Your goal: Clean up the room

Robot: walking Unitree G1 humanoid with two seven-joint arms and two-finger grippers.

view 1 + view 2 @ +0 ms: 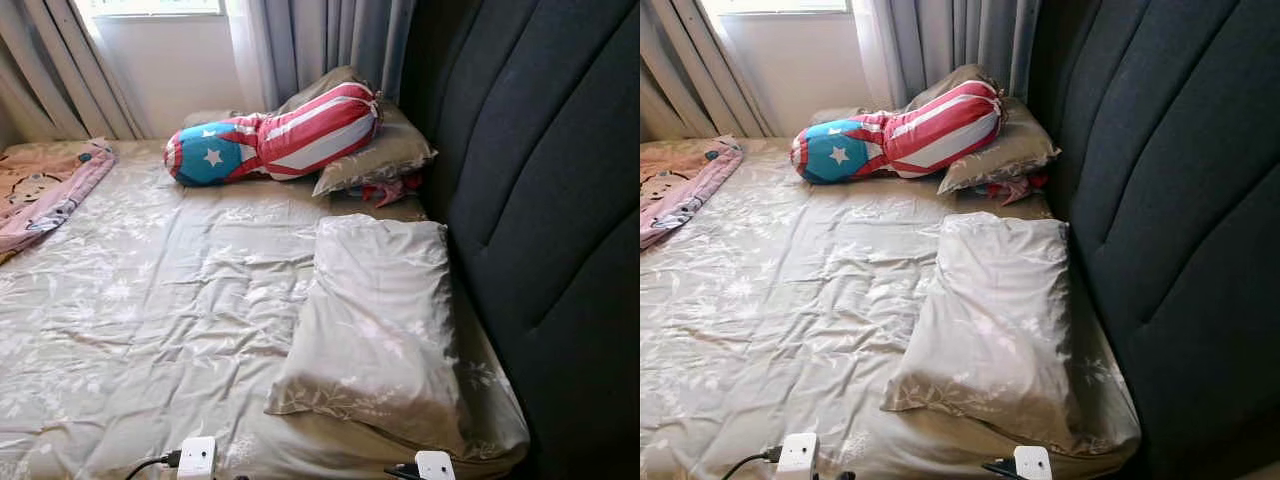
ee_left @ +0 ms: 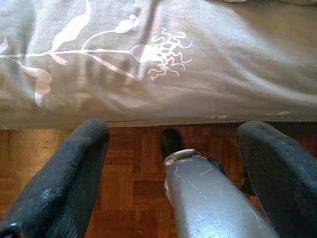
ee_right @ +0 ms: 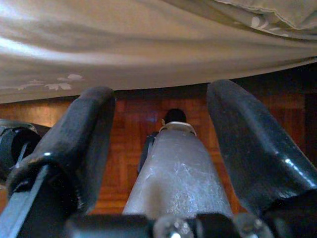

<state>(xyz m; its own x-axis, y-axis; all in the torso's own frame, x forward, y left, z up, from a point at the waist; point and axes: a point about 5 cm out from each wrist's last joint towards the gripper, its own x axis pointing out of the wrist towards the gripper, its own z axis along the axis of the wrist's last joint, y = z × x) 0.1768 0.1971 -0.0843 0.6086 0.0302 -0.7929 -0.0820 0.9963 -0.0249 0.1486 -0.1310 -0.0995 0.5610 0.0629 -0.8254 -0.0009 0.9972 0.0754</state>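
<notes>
Left eye view: a bed seen from its near edge, covered by a grey-beige sheet with pale flower prints, rumpled in shallow folds.
Headboard: dark padded headboard runs along the bed's right side, with stitched curved panels.
Near pillow: a pillow in the same flowered cloth lies flat beside the headboard, its near end close to the bed's edge.
Far pillow: a second pillow lies tilted farther back, also against the headboard; a scrap of red cloth shows under its near edge.
Bolster: a bolster in red and white stripes with a blue end bearing white stars rests across the far pillow and onto the sheet.
Blanket: a pink blanket with a cartoon print lies crumpled at the bed's far left.
Room: grey curtains hang behind the bed on both sides of a bright window above a pale wall.
Wrist parts: two white blocks with black cables show at the bottom edge of the head views, one for each arm.
Left claw: hangs low beside the mattress edge, fingers spread wide, holding nothing; the parquet floor lies beneath.
Right claw: likewise low by the bed's side, fingers spread, holding nothing, above the same reddish wood floor.
</notes>
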